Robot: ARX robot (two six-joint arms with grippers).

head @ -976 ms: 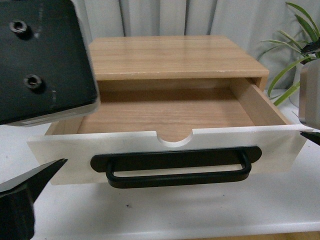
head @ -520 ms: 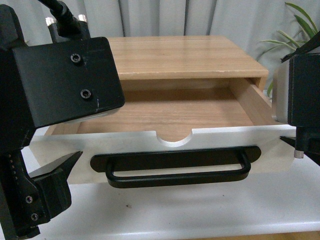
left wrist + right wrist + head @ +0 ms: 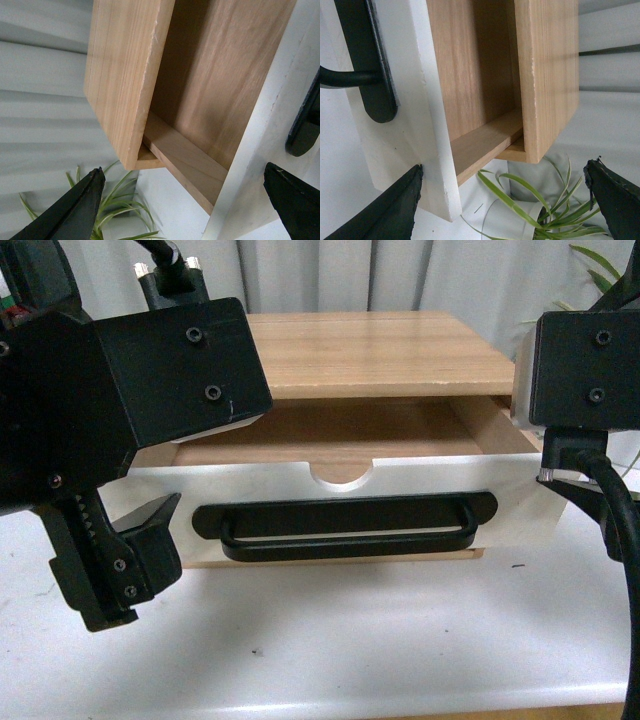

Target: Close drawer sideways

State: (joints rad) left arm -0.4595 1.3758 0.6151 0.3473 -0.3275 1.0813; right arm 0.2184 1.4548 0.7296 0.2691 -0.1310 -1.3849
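**Front view.** The drawer (image 3: 340,502) sits partly pulled out of a light wood cabinet (image 3: 380,350), which stands on a white desk (image 3: 350,650). The drawer's white front faces the camera. A long black bar handle (image 3: 345,528) runs across it, and a half-round notch is cut into its top edge. Behind the front, a narrow band of the wood interior shows (the right side wall is also visible). The left arm (image 3: 100,430) fills the left of the view, with one dark finger (image 3: 150,535) just beside the left end of the drawer front. The right arm (image 3: 585,370) stands at the right end of the front. Contact at either end cannot be told from here.

**Left wrist view.** The left pincer (image 3: 182,170) is released, its two black fingertips set wide apart. The end of the white drawer front lies between them, and the rounded end of the handle is near one fingertip. The drawer's wood side runs into the cabinet. A green plant (image 3: 120,210) shows beyond.

**Right wrist view.** The right pincer (image 3: 502,167) is likewise released, tips wide apart. One fingertip (image 3: 405,200) overlaps the face of the drawer front at its end (whether it touches cannot be told). Plant leaves lie between the tips.
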